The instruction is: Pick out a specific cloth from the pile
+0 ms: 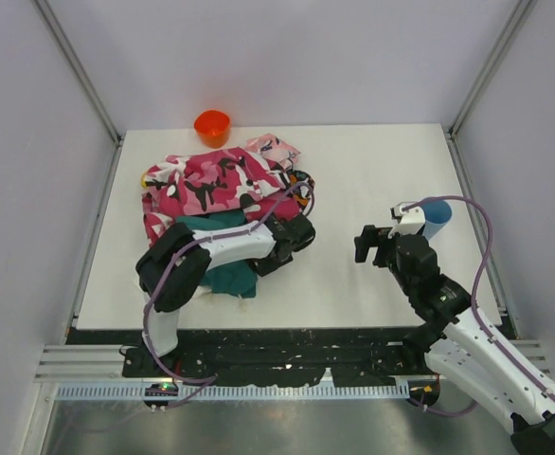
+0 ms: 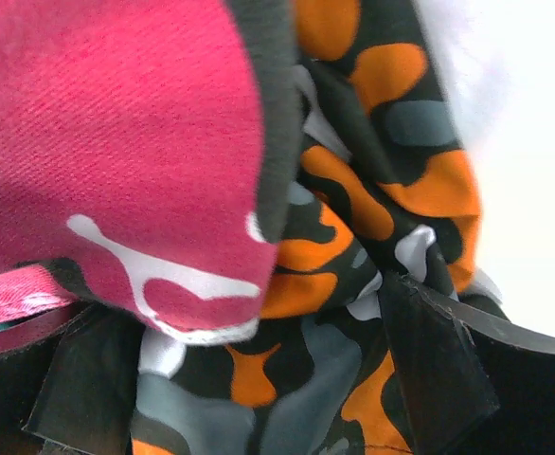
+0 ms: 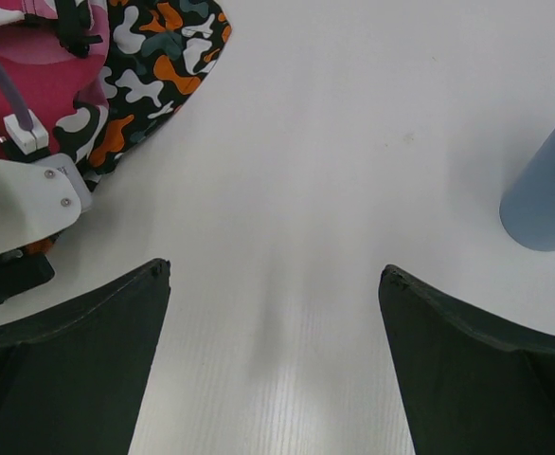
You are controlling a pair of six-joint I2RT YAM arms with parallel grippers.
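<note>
The pile [image 1: 211, 180] lies at the back left of the table: pink camouflage cloth on top, a dark teal cloth [image 1: 228, 277] at its near side, an orange-black-white patterned cloth [image 1: 302, 186] at its right edge. No plain red cloth shows in any view; it is hidden or out of view. My left gripper [image 1: 295, 233] is pushed into the pile's right side. In the left wrist view [image 2: 244, 301] its jaws stand wide apart with the patterned cloth [image 2: 353, 218] bunched between them and pink camouflage cloth [image 2: 116, 142] overhanging. My right gripper [image 1: 372, 245] is open and empty over bare table [image 3: 273, 284].
An orange cup [image 1: 212, 126] stands at the back behind the pile. A blue cup [image 1: 438, 218] stands just right of my right gripper and shows in the right wrist view [image 3: 547, 190]. A pale pink cloth [image 1: 276, 149] lies at the pile's back. White walls enclose the table.
</note>
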